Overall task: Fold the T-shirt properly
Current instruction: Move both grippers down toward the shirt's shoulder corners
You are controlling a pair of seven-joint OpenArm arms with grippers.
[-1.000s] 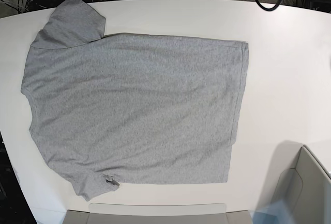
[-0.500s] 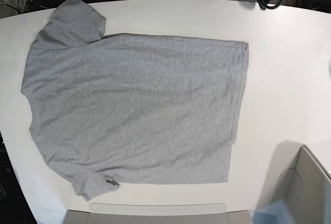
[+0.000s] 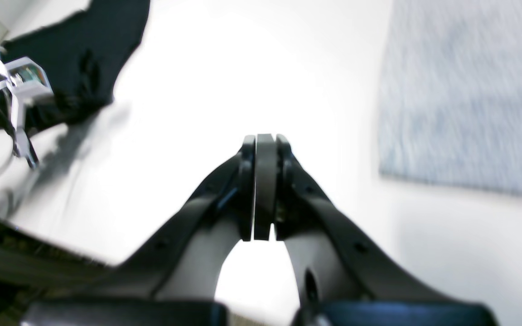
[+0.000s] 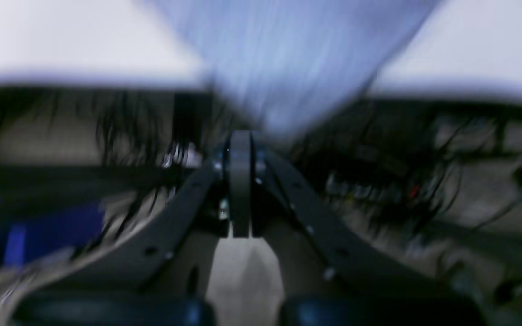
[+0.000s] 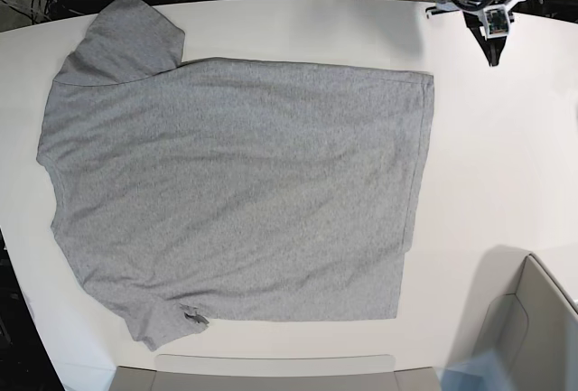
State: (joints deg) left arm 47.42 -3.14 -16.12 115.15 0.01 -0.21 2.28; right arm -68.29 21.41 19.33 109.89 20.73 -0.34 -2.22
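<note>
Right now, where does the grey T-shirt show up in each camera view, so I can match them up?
Base: the T-shirt lies flat, filling the left and middle of the white table.
Left wrist: its hem corner fills the upper right, beyond the shut left claw.
Right wrist: a blurred grey wedge at top centre, above the shut right claw.
Shared landmark: the white table.

Overhead base view; close wrist views behind tools.

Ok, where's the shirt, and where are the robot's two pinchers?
T-shirt [image 5: 235, 192], base view, middle of the flat grey body.
Left gripper [image 3: 265, 138], left wrist view, tips of the shut fingers.
Right gripper [image 4: 240, 135], right wrist view, tips of the shut fingers.
</note>
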